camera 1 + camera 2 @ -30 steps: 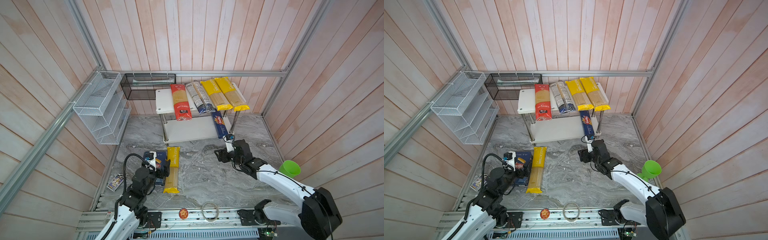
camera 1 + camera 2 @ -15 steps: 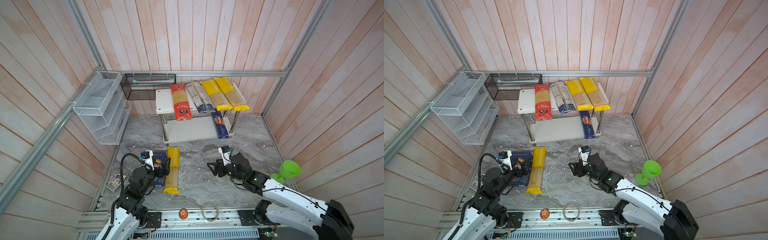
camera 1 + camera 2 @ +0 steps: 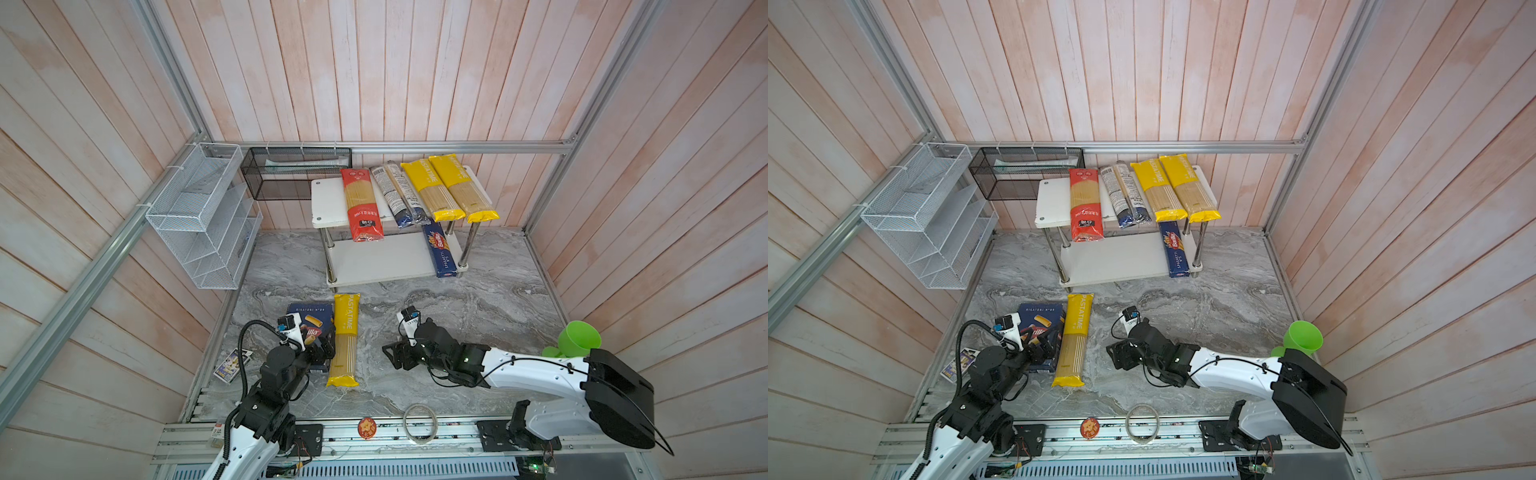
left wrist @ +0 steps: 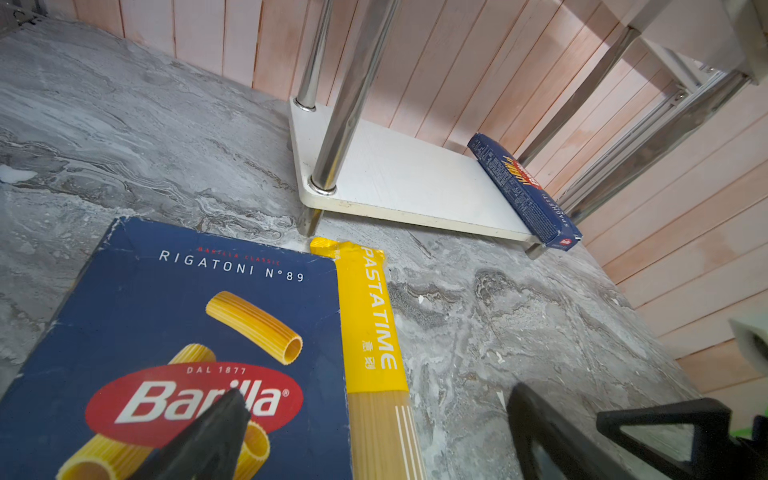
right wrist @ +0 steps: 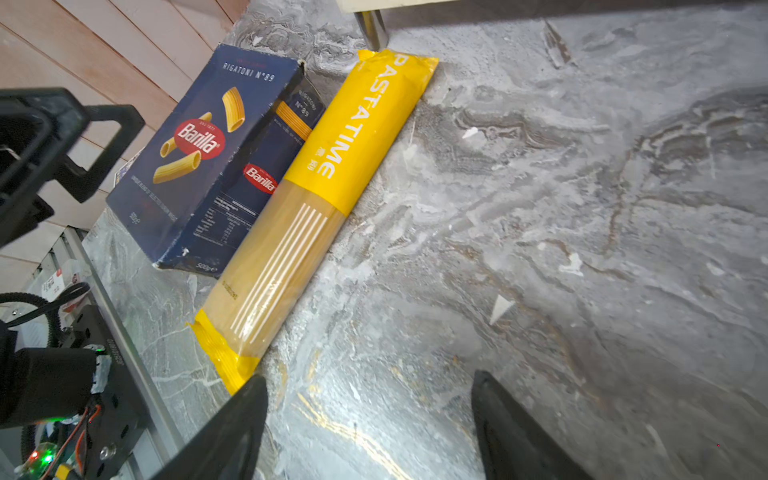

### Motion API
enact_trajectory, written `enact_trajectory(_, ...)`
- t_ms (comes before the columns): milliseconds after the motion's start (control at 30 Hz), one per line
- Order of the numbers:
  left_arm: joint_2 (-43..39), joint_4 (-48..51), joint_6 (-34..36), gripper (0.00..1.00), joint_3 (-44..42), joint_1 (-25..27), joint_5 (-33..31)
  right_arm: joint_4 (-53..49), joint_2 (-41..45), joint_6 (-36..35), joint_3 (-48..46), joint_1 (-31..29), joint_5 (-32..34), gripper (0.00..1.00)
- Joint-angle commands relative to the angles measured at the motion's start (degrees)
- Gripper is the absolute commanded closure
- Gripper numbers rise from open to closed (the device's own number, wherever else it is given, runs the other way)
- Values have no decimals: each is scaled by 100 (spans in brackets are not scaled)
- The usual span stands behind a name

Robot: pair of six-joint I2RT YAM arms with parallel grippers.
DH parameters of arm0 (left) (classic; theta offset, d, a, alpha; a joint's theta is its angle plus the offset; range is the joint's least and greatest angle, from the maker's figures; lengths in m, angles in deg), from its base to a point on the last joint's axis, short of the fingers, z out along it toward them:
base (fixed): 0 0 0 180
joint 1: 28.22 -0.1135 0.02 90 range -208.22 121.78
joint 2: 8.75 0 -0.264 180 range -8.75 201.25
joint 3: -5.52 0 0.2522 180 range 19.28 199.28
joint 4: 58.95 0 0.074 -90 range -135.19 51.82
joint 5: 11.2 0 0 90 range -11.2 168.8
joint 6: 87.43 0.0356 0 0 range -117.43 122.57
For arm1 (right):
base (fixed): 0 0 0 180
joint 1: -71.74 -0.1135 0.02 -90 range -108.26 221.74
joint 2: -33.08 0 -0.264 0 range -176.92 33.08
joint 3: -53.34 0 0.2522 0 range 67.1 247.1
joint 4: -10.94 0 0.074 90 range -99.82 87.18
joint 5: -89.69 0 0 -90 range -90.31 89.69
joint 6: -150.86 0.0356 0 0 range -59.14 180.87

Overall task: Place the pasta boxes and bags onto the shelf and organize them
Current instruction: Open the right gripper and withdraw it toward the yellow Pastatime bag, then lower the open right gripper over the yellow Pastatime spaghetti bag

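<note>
The shelf [image 3: 328, 199] stands at the back. Its top board carries a red bag [image 3: 360, 203], a clear bag with a dark blue end [image 3: 399, 195] and two yellow bags [image 3: 432, 189]. The narrow spaghetti box [image 3: 439, 249] lies on the lower board at its right edge. On the floor the rigatoni box [image 3: 311, 316] lies flat with a yellow PASTATIME bag [image 3: 345, 340] along its right side. My left gripper [image 4: 376, 390] is open above both, one finger over the box. My right gripper [image 5: 368, 378] is open and empty over bare floor, just right of that bag's near end.
A white wire rack [image 3: 199, 216] and a black mesh basket [image 3: 291, 174] hang at the back left. A green cup [image 3: 577, 338] stands by the right wall. A small card packet [image 3: 232, 365] lies at the left wall. A ring [image 3: 419, 419] lies on the front rail.
My right gripper has drawn back from the spaghetti box on the lower board, coming forward and left to the floor beside the yellow bag. The left gripper has barely shifted.
</note>
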Motion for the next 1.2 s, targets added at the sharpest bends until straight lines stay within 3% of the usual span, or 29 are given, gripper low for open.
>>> enact_trajectory(0, 19, -53, -116, 0, -64, -18, -200, 99, -407, 71, 399, -146, 297, 23)
enact_trajectory(633, -80, 77, -236, 0, -61, -62, -401, -677, -3100, 44, 2924, -593, 737, 16)
enact_trajectory(1167, -65, 43, -198, 0, -68, -68, -333, -1065, -3652, -14, 3225, -638, 868, 15)
